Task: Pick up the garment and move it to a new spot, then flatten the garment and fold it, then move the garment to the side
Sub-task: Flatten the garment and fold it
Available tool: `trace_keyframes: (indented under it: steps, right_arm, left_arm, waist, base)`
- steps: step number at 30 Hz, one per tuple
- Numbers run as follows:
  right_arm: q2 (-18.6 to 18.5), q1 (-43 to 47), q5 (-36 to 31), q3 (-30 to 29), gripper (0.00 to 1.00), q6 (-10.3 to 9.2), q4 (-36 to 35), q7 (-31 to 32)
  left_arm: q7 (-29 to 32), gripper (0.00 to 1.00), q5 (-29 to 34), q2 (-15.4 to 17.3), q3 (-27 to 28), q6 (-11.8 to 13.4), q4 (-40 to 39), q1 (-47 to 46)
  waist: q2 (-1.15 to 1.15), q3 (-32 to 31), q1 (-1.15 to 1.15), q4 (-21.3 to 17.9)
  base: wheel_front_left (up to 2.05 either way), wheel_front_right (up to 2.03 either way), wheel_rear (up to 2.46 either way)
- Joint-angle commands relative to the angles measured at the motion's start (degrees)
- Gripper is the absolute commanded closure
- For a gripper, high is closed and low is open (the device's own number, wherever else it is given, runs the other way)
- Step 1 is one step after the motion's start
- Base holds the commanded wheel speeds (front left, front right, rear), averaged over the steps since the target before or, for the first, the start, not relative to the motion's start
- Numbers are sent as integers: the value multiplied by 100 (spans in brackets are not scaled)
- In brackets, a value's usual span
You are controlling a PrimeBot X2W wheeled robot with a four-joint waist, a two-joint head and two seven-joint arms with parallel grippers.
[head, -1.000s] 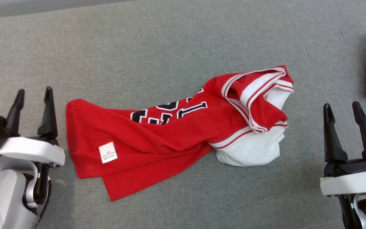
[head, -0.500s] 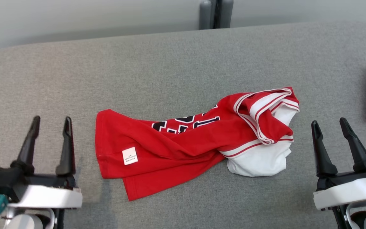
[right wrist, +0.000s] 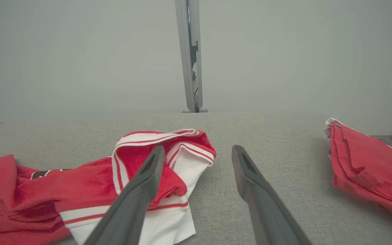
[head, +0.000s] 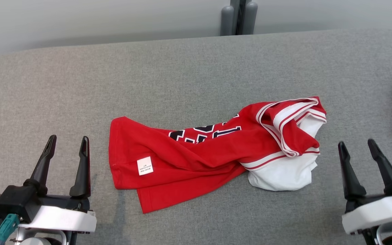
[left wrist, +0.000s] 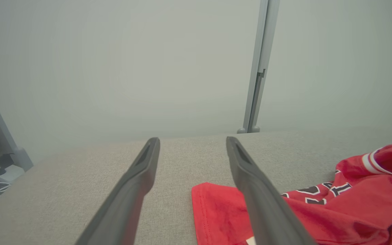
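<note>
- A red jersey point(head: 199, 160) with white striped trim and dark block lettering lies crumpled near the middle of the grey fabric-covered bench point(head: 182, 75).
- Its red hem end points toward the robot's left. A small white label point(head: 145, 165) faces up near that edge.
- Its bunched end, with the striped trim and a white panel, points toward the robot's right.
- The left gripper point(head: 69, 139) has its fingers spread wide, with nothing between them. It stands to the left of the hem edge, near the cloth but apart from it.
- In the left wrist view the hem corner shows on the bench between the two fingers, partly hidden behind the one on that view's right.
- The right gripper point(head: 356, 143) also has its fingers spread wide and holds nothing. It stands to the right of the white bunched end, with bare bench between them.
- In the right wrist view the finger on that view's left overlaps the trim end, while the other stands over bare grey fabric.
- A second red garment point(right wrist: 362, 163), folded, lies at the bench's far right, well apart from the jersey.
- A grey metal post point(head: 238, 17) rises behind the bench's far edge, against a pale wall.
</note>
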Motion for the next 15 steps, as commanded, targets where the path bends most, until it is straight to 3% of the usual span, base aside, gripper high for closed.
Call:
trace_keyframes:
  steps: [1, 8, 15]
  right_arm:
    - [-37, 128, 19, -40, 0, -1, 66, 66]
    - [-33, 405, 149, 110, 0, -2, 395, 348]
    - [-90, 101, 400, 487, 0, -2, 788, 191]
  left_arm:
    - [-29, 0, -44, 10, 10, -37, 25, -100]
    - [-89, 0, -69, -77, -15, -85, 111, -264]
    - [-129, 0, -57, -135, -66, -156, 206, -479]
  waist:
    - [0, 74, 0, 35]
    - [0, 393, 0, 46]
    - [0, 716, 0, 33]
  base:
    - [0, 0, 0]
    - [0, 0, 0]
    - [0, 0, 0]
